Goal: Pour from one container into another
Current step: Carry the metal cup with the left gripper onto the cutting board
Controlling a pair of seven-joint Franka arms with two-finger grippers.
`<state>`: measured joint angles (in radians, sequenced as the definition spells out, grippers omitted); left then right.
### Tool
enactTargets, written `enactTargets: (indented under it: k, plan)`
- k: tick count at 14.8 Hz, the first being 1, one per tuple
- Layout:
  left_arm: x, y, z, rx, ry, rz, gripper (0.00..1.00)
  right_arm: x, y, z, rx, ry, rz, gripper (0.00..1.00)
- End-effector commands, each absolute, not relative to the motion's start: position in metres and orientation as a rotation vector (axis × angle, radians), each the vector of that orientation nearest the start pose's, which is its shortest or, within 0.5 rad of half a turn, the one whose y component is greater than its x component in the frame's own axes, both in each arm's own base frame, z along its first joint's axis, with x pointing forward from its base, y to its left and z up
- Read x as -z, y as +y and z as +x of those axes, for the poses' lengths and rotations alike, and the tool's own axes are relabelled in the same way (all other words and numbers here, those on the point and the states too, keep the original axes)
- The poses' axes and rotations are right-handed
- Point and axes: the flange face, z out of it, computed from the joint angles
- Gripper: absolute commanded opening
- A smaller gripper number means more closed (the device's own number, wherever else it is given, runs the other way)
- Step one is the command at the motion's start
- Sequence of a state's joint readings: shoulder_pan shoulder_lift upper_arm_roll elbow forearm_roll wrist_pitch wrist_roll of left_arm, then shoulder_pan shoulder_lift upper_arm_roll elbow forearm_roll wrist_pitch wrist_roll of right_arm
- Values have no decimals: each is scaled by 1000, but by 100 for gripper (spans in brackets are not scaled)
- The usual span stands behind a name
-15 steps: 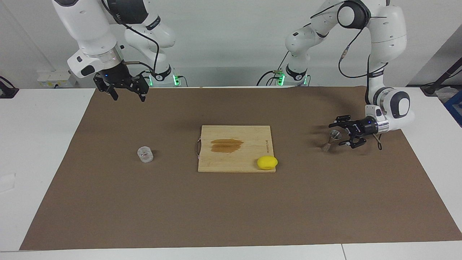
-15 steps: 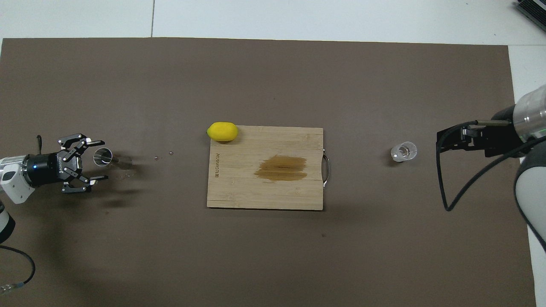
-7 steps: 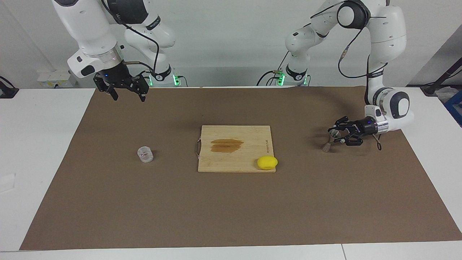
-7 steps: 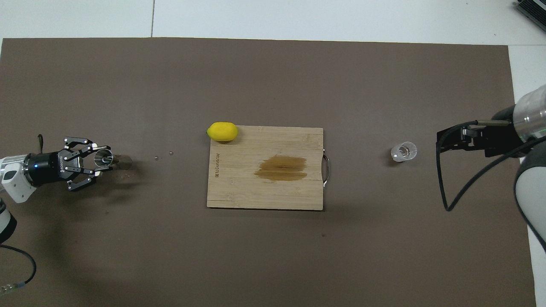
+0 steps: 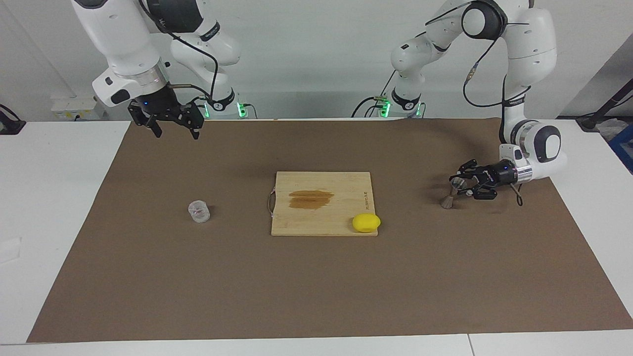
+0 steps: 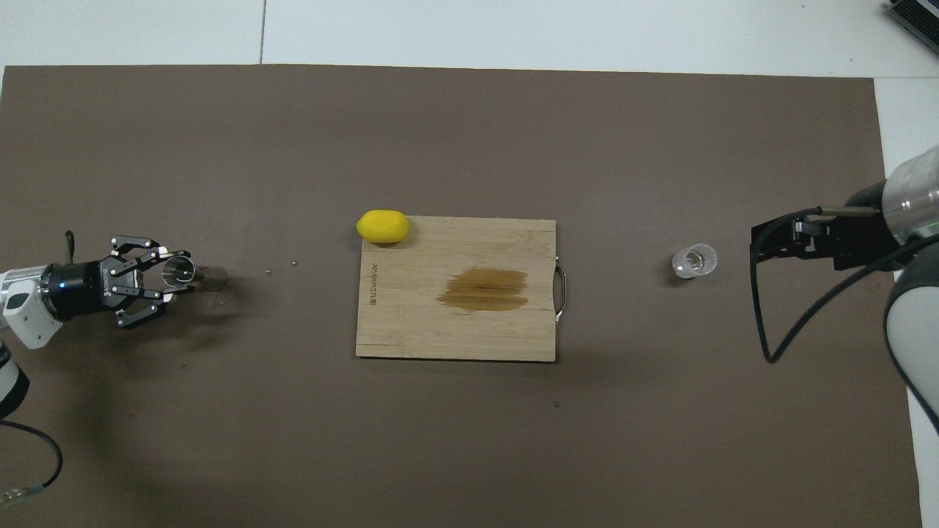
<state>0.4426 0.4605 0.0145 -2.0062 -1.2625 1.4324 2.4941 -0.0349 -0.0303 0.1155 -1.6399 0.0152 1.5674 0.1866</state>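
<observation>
The clear cup (image 5: pixel 199 211) stands on the brown mat toward the right arm's end of the table; it also shows in the overhead view (image 6: pixel 694 261). The steel jigger (image 5: pixel 447 201) stands on the mat toward the left arm's end, seen from above in the overhead view (image 6: pixel 213 279). My left gripper (image 5: pixel 456 185) lies low and sideways, shut on the jigger's upper cone; it also shows in the overhead view (image 6: pixel 174 273). My right gripper (image 5: pixel 176 129) hangs open and empty above the mat's edge nearest the robots; in the overhead view (image 6: pixel 763 246) it is beside the cup.
A wooden cutting board (image 5: pixel 321 217) with a brown stain lies mid-mat, a metal handle on its side toward the cup. A yellow lemon (image 5: pixel 366 222) sits at the board's corner toward the jigger. A few small drops (image 6: pixel 270 271) lie between jigger and board.
My left gripper was open around the jigger one second ago and has shut on its upper cone. The right arm, cup and lemon have not moved.
</observation>
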Motion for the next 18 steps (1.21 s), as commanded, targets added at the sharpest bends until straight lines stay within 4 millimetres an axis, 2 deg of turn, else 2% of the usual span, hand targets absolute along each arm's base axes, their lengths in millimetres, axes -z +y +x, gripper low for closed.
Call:
enactTargets:
  k: [1,3,7,10,14,18]
  plan:
    - [-261,130,533,-1304,-1188,1326,28,-610,42,533,-82,154,-3114,100]
    - [-266,127,537,-1314,-1185,1310,26,-610,42,533,-82,154,-3114,100]
    - [-280,80,551,-1296,-1206,1232,27,-610,42,533,-82,154,-3114,100]
    - [-290,30,558,-1261,-1184,1188,26,-610,39,534,-82,161,-3113,100]
    - [-307,-49,565,-1248,-1200,1126,26,-610,38,534,-82,164,-3113,100]
    - [-314,-107,551,-1201,-1195,1166,26,-610,39,532,-91,154,-3114,100]
